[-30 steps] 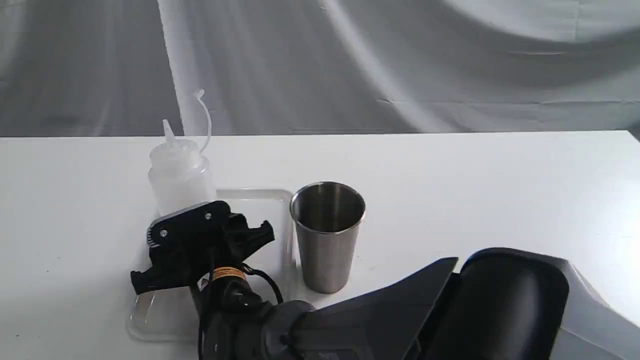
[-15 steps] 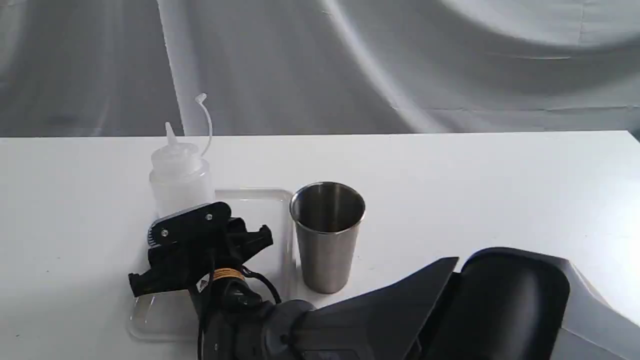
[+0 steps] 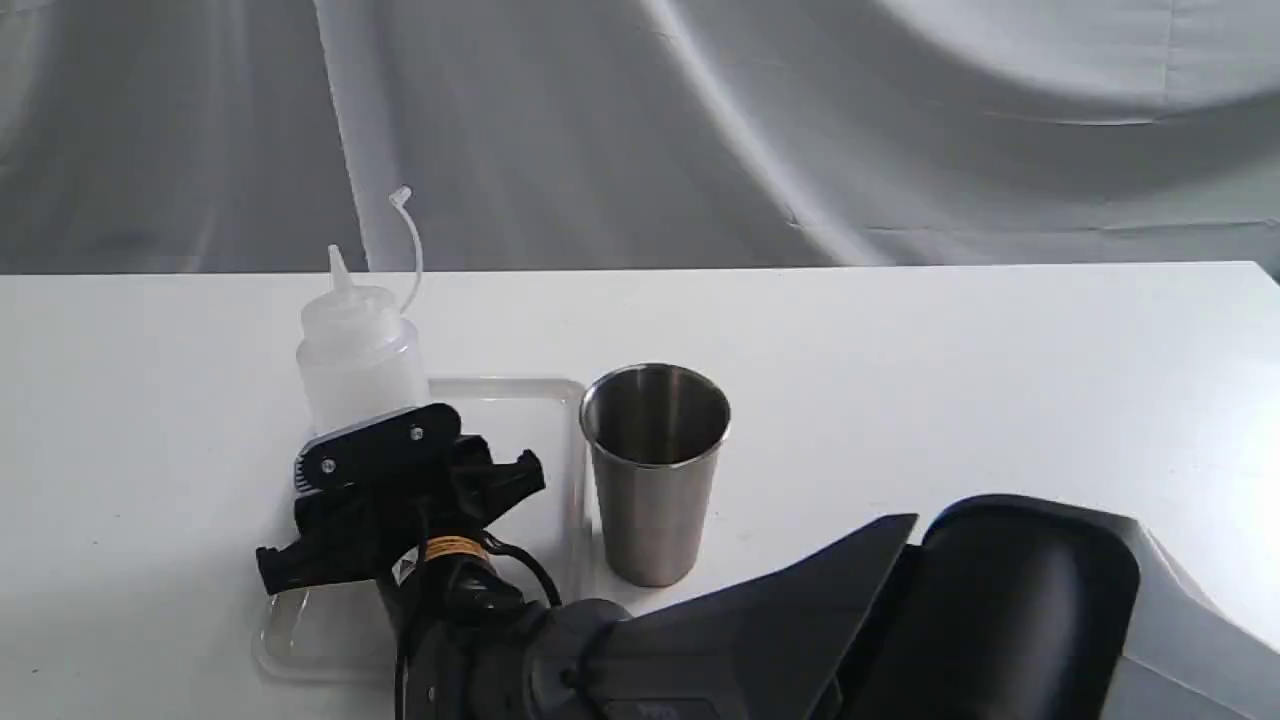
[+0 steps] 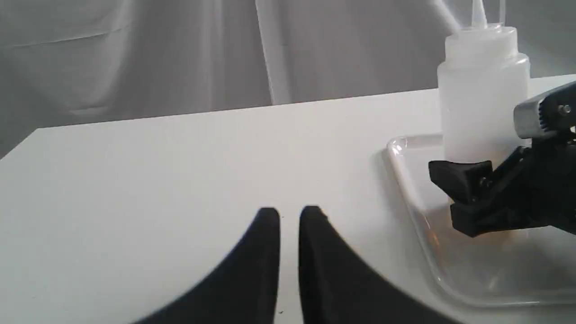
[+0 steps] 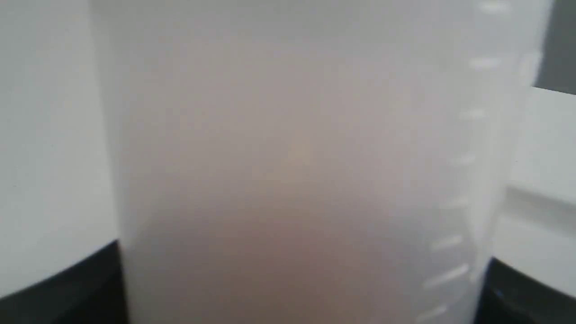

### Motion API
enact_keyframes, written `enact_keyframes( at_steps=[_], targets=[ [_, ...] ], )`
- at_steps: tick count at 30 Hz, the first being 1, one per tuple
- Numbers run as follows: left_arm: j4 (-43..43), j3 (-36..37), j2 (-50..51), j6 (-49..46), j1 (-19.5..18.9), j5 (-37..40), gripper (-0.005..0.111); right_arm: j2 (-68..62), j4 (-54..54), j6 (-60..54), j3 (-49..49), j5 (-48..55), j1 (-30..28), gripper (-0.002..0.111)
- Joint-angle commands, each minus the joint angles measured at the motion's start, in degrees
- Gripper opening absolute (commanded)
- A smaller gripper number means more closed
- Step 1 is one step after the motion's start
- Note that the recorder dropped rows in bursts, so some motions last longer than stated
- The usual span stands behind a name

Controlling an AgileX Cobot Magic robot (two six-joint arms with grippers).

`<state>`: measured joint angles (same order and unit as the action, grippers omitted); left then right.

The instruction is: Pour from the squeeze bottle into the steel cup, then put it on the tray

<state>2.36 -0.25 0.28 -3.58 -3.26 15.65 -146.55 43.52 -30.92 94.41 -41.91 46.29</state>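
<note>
squeeze bottle (image 3: 358, 350) upright, long axis vertical, nozzle pointing straight up; cap off the nozzle, hanging on its thin strap that arcs up beside it; bottle sits over the far left corner of the tray (image 3: 500, 385) in the exterior view

right pincer (image 3: 400, 495) clamped on the bottle's lower body, a finger against each side; left pincer (image 4: 289, 216) narrow, only a slit between the fingers, nothing in it, high over bare tabletop (image 3: 950, 350) well clear of the tray

containers: bottle shows a faint amber tint low down in the right wrist view, blurred, level not readable; steel cup (image 3: 655, 500) upright on the tabletop, mouth up, just beside the tray's right rim and off the tray; inside is dark, can't tell if there's liquid in it; tray holds only the bottle

hidden: bottle's lower half and base are behind the pincer in the exterior view, so can't tell if the base touches the tray floor; nozzle tip cropped in the left wrist view; the right arm covers the tray's near edge; right wrist view is almost all bottle wall, out of focus, tick marks down one side
</note>
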Motion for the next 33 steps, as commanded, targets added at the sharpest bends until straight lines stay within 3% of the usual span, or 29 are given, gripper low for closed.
enact_keyframes(
  at_steps=[1,3,10,14,33],
  targets=[
    [0.14,0.25,-0.28,0.1,-0.08,-0.42,0.008,0.32,-0.19,0.23,0.35,-0.05,-0.48,0.018],
    [0.14,0.25,-0.28,0.1,-0.08,-0.42,0.008,0.32,-0.19,0.23,0.35,-0.05,-0.48,0.025],
    [0.14,0.25,-0.28,0.1,-0.08,-0.42,0.008,0.32,-0.55,0.23,0.35,1.08,-0.48,0.064],
    [0.14,0.25,-0.28,0.1,-0.08,-0.42,0.008,0.32,-0.68,0.23,0.35,2.85,-0.48,0.073],
    [0.14,0.25,-0.28,0.1,-0.08,-0.42,0.008,0.32,-0.68,0.11,0.35,2.65,-0.48,0.077]
  ],
)
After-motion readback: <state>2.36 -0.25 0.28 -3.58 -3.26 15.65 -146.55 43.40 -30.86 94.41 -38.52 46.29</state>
